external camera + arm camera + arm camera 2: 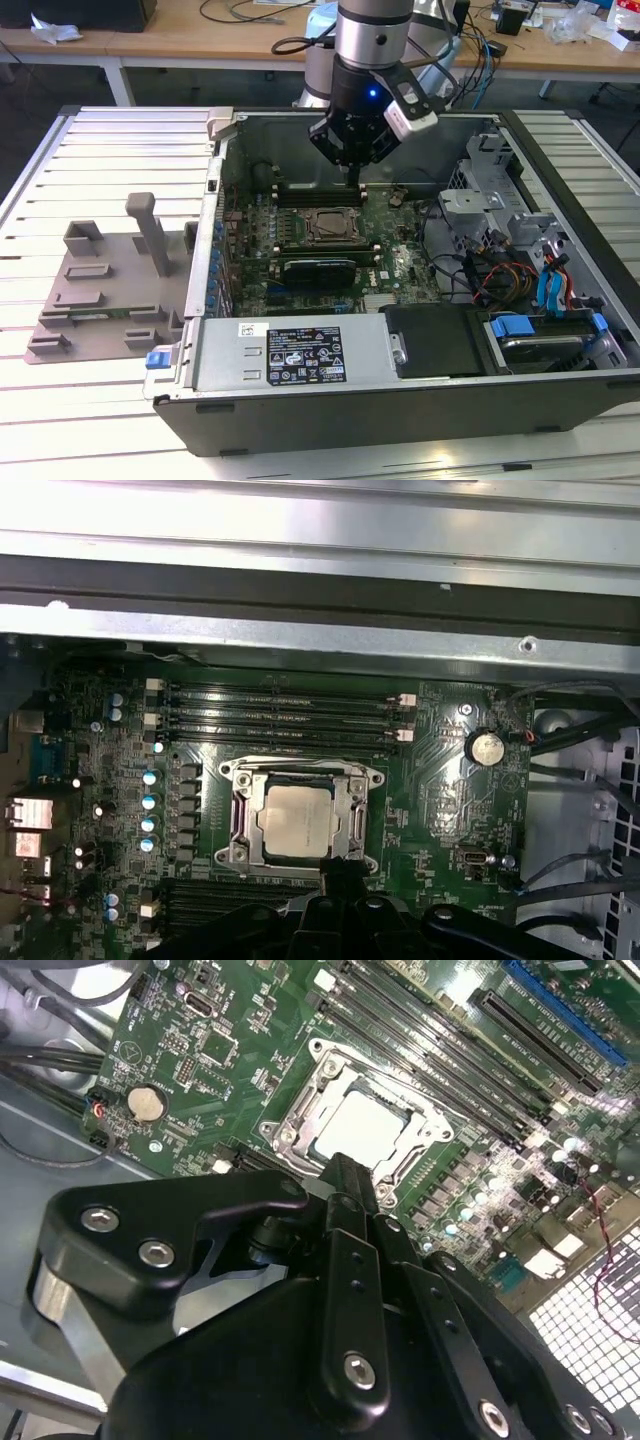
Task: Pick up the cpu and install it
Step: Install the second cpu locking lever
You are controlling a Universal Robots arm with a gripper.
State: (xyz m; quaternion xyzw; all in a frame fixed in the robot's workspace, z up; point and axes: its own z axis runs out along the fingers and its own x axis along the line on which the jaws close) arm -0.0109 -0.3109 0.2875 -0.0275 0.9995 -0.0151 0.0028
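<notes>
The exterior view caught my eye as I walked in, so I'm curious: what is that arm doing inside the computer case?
A single robot arm is working on an open computer case lying on its side. Its gripper hangs just above the motherboard, close to the socket. The cpu, a silvery square chip, already sits in that socket, as both wrist views show. The gripper holds nothing; its fingers are closed together beside the socket's edge. A grey tray lies outside the case, on the exterior view's left.

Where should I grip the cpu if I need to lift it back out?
The cpu lies flat in the socket, so come straight down from above. Its edges sit inside the metal frame, so a side pinch looks blocked; only the flat silvery top is exposed. The end effector is beside the socket.
</notes>
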